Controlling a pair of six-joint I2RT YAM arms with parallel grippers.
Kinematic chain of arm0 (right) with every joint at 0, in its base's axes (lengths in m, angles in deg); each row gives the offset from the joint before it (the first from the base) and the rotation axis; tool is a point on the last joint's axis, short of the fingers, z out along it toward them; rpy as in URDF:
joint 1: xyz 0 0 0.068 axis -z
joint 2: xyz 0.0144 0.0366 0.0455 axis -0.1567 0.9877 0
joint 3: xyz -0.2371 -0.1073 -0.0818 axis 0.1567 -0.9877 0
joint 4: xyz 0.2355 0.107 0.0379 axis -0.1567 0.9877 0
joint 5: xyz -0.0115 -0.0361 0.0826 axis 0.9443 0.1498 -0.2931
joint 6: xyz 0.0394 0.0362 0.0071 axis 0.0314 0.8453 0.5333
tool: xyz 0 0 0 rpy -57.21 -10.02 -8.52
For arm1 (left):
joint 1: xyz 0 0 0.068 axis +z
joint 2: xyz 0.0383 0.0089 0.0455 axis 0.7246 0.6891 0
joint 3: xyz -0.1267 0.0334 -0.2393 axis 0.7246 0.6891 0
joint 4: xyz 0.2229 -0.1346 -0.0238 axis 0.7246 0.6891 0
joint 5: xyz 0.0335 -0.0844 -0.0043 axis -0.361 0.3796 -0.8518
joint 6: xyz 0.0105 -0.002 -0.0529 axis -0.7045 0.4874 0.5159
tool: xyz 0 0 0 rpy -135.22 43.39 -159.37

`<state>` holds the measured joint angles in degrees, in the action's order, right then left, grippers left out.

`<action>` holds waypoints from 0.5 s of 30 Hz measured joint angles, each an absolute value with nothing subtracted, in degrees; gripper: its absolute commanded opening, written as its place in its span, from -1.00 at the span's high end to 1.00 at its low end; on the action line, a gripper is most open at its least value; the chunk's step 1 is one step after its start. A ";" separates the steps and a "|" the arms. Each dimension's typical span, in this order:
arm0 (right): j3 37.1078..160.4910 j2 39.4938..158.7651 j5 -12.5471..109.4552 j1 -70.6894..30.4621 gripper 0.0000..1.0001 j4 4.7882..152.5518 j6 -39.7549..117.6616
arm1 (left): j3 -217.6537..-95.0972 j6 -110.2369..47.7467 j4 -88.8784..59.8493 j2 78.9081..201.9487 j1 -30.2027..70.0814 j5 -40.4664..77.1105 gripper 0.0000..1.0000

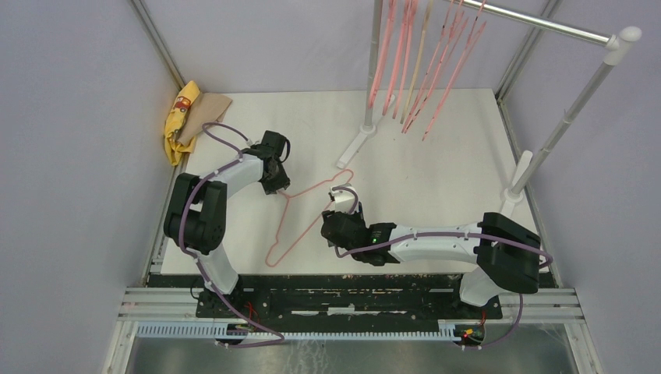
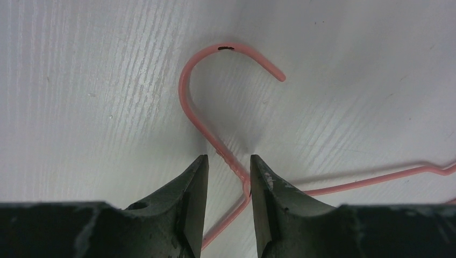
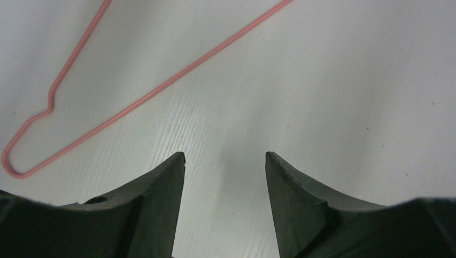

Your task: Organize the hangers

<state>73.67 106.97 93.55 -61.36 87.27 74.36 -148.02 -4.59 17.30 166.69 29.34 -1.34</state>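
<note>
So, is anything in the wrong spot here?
Yes. One thin pink hanger lies flat on the table, while the other hangers hang from the rail at the back.

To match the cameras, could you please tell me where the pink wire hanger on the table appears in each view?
Top external: pink wire hanger flat on the white table, left of centre.
Left wrist: hook top centre, neck between the fingers.
Right wrist: one end of it, upper left.
Shared landmark: that white table.

Pink wire hanger (image 2: 226,47), white table (image 1: 436,179)
</note>
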 measured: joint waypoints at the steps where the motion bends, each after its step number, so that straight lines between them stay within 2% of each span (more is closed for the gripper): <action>1: 73.45 106.97 93.44 -61.20 -0.30 87.27 74.31 | -148.02 -4.59 17.35 166.89 29.34 -1.32 0.18; 10: 70.58 105.86 91.47 -59.80 -0.30 86.92 74.05 | -148.39 -4.50 17.00 168.24 29.34 -1.27 0.22; 13: 69.47 104.53 90.81 -59.45 -0.30 86.59 73.94 | -149.22 -4.50 16.47 169.07 29.31 -1.25 0.40; 15: 68.73 103.54 90.57 -59.19 -0.30 86.33 73.85 | -149.55 -4.45 15.80 169.53 29.23 -1.23 0.65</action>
